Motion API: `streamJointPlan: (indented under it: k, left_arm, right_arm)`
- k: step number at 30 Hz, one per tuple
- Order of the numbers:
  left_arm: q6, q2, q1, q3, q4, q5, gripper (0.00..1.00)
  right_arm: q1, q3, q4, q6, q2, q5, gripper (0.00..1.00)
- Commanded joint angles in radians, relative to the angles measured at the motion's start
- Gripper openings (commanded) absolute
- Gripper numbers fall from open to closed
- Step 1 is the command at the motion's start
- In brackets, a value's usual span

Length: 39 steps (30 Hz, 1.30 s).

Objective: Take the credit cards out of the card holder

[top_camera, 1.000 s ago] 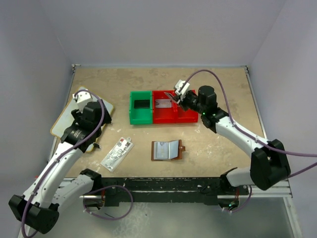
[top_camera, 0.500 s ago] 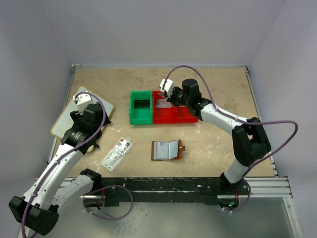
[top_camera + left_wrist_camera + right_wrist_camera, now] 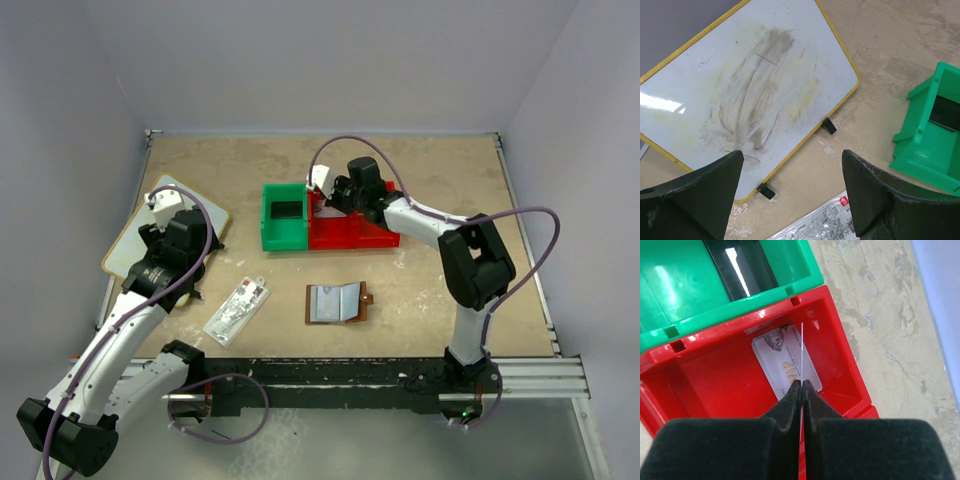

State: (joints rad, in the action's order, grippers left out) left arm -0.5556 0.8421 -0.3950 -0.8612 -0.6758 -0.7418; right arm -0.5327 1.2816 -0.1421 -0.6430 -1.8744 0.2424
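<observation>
The brown card holder (image 3: 337,302) lies open on the table near the front, its pale clear pockets facing up. My right gripper (image 3: 802,382) is shut on a thin credit card (image 3: 802,352), seen edge-on, and hovers over the red bin (image 3: 700,385). In the top view the right gripper (image 3: 334,203) sits above that bin's left half. A white card marked VIP (image 3: 781,360) lies flat in the red bin. A dark card (image 3: 742,265) rests in the green bin (image 3: 675,290). My left gripper (image 3: 792,160) is open and empty, over bare table beside the whiteboard, far from the card holder.
A yellow-framed whiteboard (image 3: 165,235) lies at the left edge of the table. A clear plastic packet (image 3: 237,310) sits in front of it, left of the card holder. The green bin (image 3: 283,216) and red bin (image 3: 350,232) stand side by side at the table's centre.
The right arm has swung left with the card, from the red bin's right side to above its left half. The left arm has stayed put.
</observation>
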Motion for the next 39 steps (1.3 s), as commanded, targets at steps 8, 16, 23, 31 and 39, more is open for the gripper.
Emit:
streamJointPlan:
  k: [8, 16, 23, 31, 39]
  left_arm:
    - [0.026, -0.010, 0.002, -0.002, 0.032, -0.013, 0.78]
    - [0.030, -0.013, 0.001, -0.001, 0.036, -0.005, 0.78]
    - [0.030, -0.013, 0.001, -0.001, 0.034, -0.008, 0.78]
    - [0.030, -0.005, 0.002, 0.000, 0.033, -0.009, 0.78]
    - [0.033, 0.003, 0.002, -0.001, 0.032, -0.001, 0.78]
  right_arm:
    - [-0.029, 0.112, -0.001, -0.117, -0.093, -0.118, 0.01]
    - [-0.044, 0.145, -0.028, -0.192, -0.157, -0.202, 0.03]
    - [-0.054, 0.146, -0.038, -0.214, -0.180, -0.196, 0.09]
    - [-0.058, 0.186, 0.076, -0.174, -0.218, -0.163, 0.20]
    - [-0.058, 0.186, 0.079, -0.131, -0.215, -0.159, 0.29]
